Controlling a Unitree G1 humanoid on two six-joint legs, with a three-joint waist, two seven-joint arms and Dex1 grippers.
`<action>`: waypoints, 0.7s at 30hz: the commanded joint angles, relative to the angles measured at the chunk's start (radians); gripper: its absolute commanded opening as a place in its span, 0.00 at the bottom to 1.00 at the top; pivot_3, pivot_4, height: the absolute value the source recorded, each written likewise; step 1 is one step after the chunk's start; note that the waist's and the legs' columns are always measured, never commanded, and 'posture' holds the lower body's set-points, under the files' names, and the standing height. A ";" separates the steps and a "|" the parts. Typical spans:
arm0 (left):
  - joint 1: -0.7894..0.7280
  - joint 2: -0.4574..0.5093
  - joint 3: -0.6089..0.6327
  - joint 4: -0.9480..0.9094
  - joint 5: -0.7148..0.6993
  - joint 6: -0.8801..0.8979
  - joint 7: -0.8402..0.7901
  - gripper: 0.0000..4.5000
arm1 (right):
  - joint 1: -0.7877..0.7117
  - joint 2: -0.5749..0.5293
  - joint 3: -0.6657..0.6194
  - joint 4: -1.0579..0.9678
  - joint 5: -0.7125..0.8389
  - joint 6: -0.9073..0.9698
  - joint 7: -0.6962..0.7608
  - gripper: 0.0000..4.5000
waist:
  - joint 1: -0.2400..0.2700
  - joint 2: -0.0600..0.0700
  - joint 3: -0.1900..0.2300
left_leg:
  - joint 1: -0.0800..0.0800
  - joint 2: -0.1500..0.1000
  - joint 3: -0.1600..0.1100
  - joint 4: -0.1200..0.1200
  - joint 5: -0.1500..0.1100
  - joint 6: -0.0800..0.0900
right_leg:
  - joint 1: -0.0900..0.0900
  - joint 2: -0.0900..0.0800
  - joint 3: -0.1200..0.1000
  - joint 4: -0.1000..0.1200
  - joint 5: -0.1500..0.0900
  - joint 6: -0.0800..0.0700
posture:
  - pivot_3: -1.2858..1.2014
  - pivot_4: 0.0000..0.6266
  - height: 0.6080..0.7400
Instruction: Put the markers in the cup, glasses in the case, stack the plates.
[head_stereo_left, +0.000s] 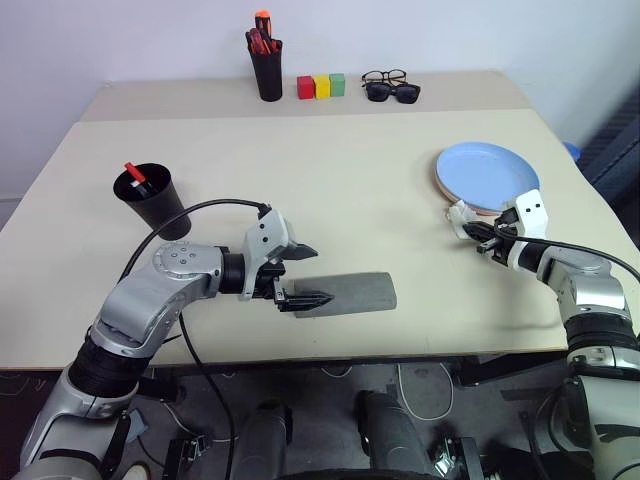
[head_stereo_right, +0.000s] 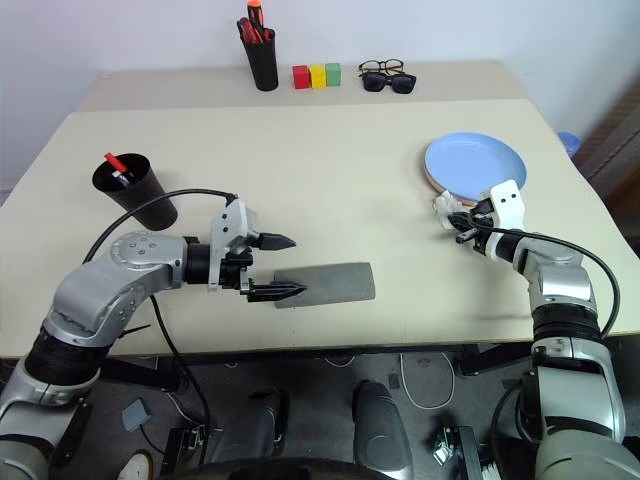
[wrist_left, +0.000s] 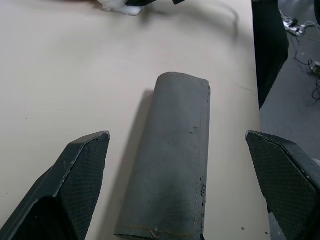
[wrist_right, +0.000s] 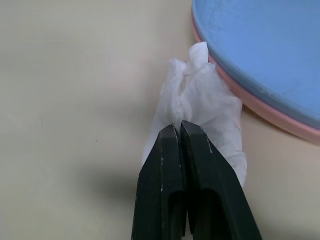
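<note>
Jaws of the left gripper (head_stereo_left: 305, 275) stand wide open astride the near end of the closed grey case (head_stereo_left: 345, 293), its long axis running away along the table (head_stereo_left: 330, 170), while the right gripper (wrist_right: 181, 127) is pinched shut on a white tissue (wrist_right: 200, 100) beside the stacked plates (head_stereo_left: 487, 177).

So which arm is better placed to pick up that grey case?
The left. The left gripper has its jaws open either side of the grey case, while the right gripper is shut on a white tissue beside the plates.

no readable text, labels or signs anywhere
</note>
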 joint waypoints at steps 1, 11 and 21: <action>-0.001 0.000 0.004 -0.026 0.000 -0.020 0.000 1.00 | -0.007 -0.002 -0.050 -0.151 0.100 0.026 0.068 0.01 | 0.000 0.000 0.000 | 0.000 0.000 0.000 0.000 0.000 0.000 | 0.000 0.000 0.000 0.000 0.000 0.000 | 0.52 0.24 1.00; -0.005 -0.010 0.005 -0.023 -0.004 -0.017 0.007 1.00 | -0.146 0.007 -0.055 -0.091 0.073 -0.107 -0.013 0.01 | 0.000 0.000 0.000 | 0.000 0.000 0.000 0.000 0.000 0.000 | 0.000 0.000 0.000 0.000 0.000 0.000 | 0.52 0.24 1.00; 0.079 -0.021 0.082 -0.071 -0.052 0.036 0.080 1.00 | -0.426 0.018 0.002 0.511 -0.128 -0.459 -0.226 0.40 | -0.001 0.000 0.000 | -0.001 0.000 0.000 -0.003 0.000 0.000 | -0.001 0.000 0.000 -0.002 0.000 0.000 | 0.52 0.24 1.00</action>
